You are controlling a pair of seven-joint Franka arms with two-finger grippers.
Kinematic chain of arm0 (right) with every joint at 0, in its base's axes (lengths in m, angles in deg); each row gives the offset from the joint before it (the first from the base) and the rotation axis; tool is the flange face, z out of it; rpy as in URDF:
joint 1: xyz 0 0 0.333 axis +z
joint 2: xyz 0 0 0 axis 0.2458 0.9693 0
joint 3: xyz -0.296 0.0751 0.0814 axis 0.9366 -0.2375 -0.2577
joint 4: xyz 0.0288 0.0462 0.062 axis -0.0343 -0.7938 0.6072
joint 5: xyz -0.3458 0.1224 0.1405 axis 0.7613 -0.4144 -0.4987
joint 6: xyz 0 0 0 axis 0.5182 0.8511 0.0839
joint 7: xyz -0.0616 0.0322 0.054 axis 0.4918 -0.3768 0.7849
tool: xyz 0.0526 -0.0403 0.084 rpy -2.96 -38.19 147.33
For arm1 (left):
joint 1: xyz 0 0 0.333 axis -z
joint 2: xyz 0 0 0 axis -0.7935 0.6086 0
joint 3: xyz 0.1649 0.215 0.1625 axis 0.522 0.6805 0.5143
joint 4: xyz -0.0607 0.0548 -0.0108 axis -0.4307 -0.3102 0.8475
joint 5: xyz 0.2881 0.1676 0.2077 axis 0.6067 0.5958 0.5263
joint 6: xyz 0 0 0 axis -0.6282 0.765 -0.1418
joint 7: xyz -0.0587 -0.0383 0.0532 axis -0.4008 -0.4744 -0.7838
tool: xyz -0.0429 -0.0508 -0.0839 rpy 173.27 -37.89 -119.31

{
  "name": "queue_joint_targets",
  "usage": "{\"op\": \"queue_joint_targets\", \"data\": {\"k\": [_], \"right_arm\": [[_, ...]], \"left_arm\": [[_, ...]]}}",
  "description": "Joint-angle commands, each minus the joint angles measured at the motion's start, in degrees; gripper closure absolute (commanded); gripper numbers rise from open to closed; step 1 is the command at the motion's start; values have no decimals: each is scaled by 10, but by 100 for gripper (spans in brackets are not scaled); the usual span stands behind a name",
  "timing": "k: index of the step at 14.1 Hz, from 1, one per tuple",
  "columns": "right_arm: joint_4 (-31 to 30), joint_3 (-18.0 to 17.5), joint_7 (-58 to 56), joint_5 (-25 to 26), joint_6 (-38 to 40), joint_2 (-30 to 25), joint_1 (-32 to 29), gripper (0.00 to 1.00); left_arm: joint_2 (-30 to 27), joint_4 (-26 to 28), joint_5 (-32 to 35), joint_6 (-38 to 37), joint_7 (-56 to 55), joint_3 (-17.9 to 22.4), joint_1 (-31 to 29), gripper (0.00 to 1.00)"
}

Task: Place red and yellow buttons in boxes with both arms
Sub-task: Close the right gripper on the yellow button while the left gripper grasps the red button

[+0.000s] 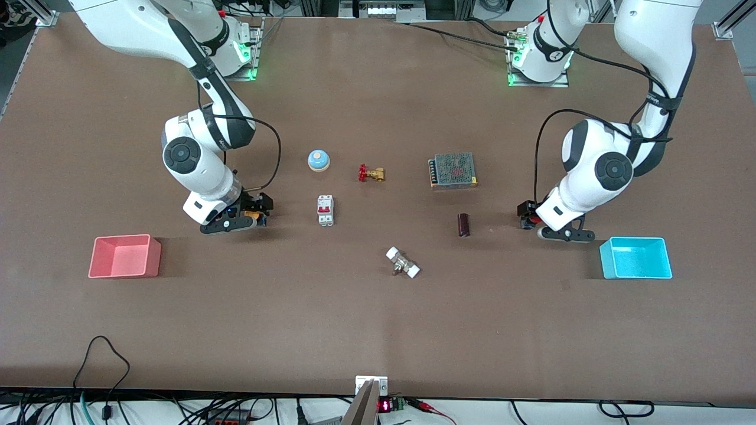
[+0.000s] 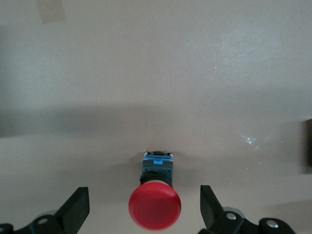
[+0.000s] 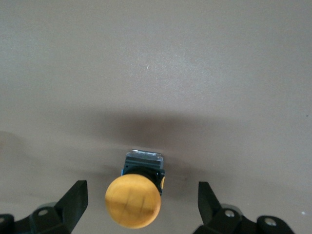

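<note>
The red button (image 2: pixel 154 207) stands on the table between the open fingers (image 2: pixel 75 210) of my left gripper (image 2: pixel 144 210), which do not touch it. In the front view that gripper (image 1: pixel 527 215) is low over the red button (image 1: pixel 535 220), beside the cyan box (image 1: pixel 638 270). The yellow button (image 3: pixel 132 201) stands between the open fingers (image 3: pixel 73 204) of my right gripper (image 3: pixel 141 205), with gaps on both sides. In the front view that gripper (image 1: pixel 250 211) is low over the yellow button (image 1: pixel 254 217), a little farther from the front camera than the pink box (image 1: pixel 124 269). Both boxes are empty.
Between the arms lie a blue-and-white bell (image 1: pixel 318 159), a red-handled brass valve (image 1: pixel 371 173), a white circuit breaker (image 1: pixel 325 209), a metal mesh power supply (image 1: pixel 453 170), a dark cylinder (image 1: pixel 463 225) and a white-ended fitting (image 1: pixel 403 262).
</note>
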Motion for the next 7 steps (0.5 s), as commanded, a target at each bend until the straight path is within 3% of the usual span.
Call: {"op": "queue_joint_targets", "data": {"k": [1, 3, 4, 5, 7], "right_arm": [[3, -3, -1, 8, -8, 6, 0, 0], [3, -3, -1, 9, -9, 8, 0, 10], [3, -3, -1, 9, -9, 9, 0, 18], [3, -3, -1, 9, -11, 9, 0, 28], [3, -3, -2, 9, -11, 9, 0, 49]], "left_arm": [[13, 16, -2, 52, 7, 2, 7, 0], [21, 33, -2, 96, 8, 2, 7, 1], [24, 38, -2, 107, 8, 2, 7, 9], [25, 38, -2, 108, 9, 2, 7, 27], [28, 38, -2, 108, 11, 2, 6, 50]]}}
